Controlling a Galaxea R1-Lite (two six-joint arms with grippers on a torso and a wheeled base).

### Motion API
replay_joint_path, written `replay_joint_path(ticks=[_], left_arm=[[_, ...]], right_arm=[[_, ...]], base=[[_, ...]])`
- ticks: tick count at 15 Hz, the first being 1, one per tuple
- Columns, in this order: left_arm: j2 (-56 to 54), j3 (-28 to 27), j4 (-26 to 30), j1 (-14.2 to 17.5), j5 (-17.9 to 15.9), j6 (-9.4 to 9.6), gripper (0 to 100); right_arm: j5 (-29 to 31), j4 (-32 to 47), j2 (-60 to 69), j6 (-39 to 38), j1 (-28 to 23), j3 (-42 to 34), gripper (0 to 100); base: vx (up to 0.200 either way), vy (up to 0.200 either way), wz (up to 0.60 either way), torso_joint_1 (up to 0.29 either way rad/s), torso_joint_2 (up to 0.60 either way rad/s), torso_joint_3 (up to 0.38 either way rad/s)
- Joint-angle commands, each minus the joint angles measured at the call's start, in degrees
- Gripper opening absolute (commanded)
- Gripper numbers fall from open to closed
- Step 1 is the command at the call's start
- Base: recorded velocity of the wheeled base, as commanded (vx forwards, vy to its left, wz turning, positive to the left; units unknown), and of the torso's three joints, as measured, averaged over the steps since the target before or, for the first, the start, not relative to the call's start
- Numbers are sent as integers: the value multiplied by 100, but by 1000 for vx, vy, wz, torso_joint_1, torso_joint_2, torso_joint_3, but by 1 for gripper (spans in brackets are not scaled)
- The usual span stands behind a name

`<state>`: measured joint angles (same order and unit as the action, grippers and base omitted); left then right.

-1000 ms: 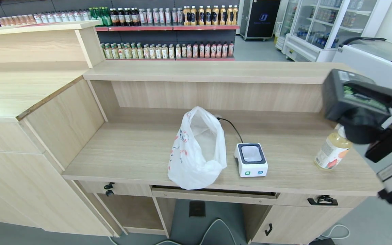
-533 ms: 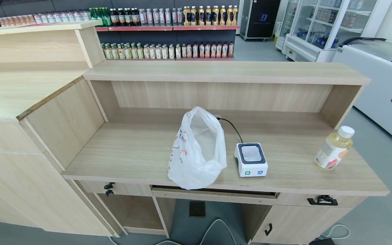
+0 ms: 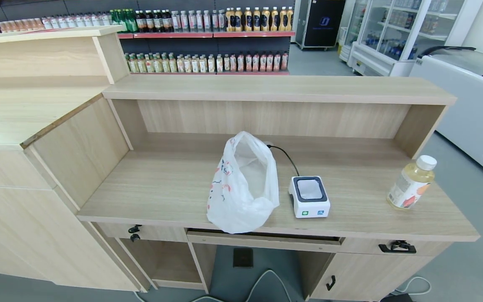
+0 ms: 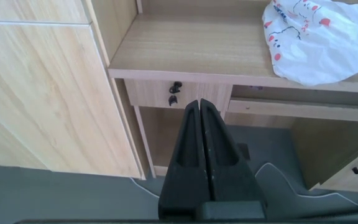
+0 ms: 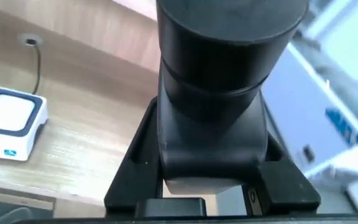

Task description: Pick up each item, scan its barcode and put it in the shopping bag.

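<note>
- In the head view, we take the small white box-shaped barcode scanner (image 3: 309,196) on the light wooden counter (image 3: 162,188) as our landmark. The white plastic shopping bag with red print (image 3: 243,184) slumps just beside the scanner on its left, mouth open upward. The clear plastic bottle of pale yellow drink with a white cap (image 3: 411,182) stands upright well to the scanner's right, near the counter's end.
- In the left wrist view, the left gripper (image 4: 199,106) hangs below the counter's front edge, left of the scanner. Its black fingers are pressed together and hold nothing.
- In the right wrist view, the right gripper (image 5: 213,149) sits right of the scanner. It holds a dark item.
- We judge the dark item in the right gripper comes first. We should turn its label toward the scanner's window before bagging it.
</note>
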<state>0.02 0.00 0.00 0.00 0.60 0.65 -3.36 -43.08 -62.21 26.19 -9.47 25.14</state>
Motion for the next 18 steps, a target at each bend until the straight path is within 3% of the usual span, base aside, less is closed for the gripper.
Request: replay_joint_path(ticks=[1, 2, 4, 6, 10, 13, 18], left_arm=[[-2, 0, 0, 0, 2, -3, 0], [-2, 0, 0, 0, 2, -3, 0], [-2, 0, 0, 0, 2, -3, 0], [-2, 0, 0, 0, 2, -3, 0], [-2, 0, 0, 0, 2, -3, 0], [-2, 0, 0, 0, 2, -3, 0], [-2, 0, 0, 0, 2, -3, 0]], right_arm=[[855, 880, -19, -527, 684, 545, 0], [1110, 1460, -11, -966, 1088, 923, 0], [424, 1601, -46, -2074, 1773, 1107, 0], [-156, 1548, -55, -2214, 1729, 1090, 0], [-1711, 1812, -881, -3629, 499, 1134, 0], [-2942, 1170, -1707, -4192, -20, 1230, 0], [-3197, 256, -3069, -4174, -72, 1257, 0]], base=[[0, 0, 600, 2, 2, 2], [0, 0, 600, 2, 7, 2], [0, 0, 300, -4, 1, 1], [0, 0, 0, 0, 0, 0], [0, 0, 0, 0, 0, 0], [0, 0, 0, 0, 0, 0], [0, 0, 0, 0, 0, 0]])
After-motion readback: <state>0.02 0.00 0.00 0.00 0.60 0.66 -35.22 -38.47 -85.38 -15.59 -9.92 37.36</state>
